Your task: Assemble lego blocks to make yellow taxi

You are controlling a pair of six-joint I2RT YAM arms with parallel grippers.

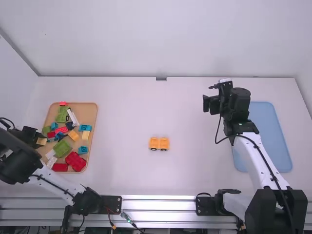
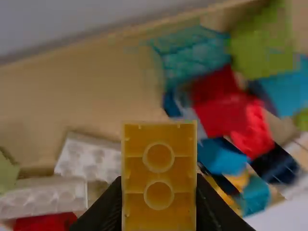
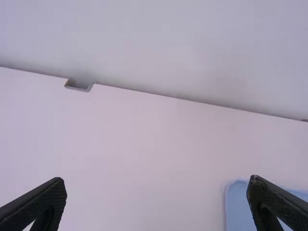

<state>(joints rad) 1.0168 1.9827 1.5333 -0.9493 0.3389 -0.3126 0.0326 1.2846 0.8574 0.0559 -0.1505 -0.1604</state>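
A yellow block (image 2: 159, 177) is held between the fingers of the left gripper (image 1: 38, 140), over the tray (image 1: 89, 111). The right gripper (image 1: 208, 104) is opened wide. Yellow car parts (image 1: 154, 142) are seen mid-table (image 1: 122, 170).

The white-linked, black-jointed left arm (image 1: 54, 184) bends out leftward, its black two-finger left gripper (image 1: 39, 138) clamped. The white-and-black right arm (image 1: 257, 160) extends forward, the black two-finger right gripper (image 1: 210, 104) spread wide.
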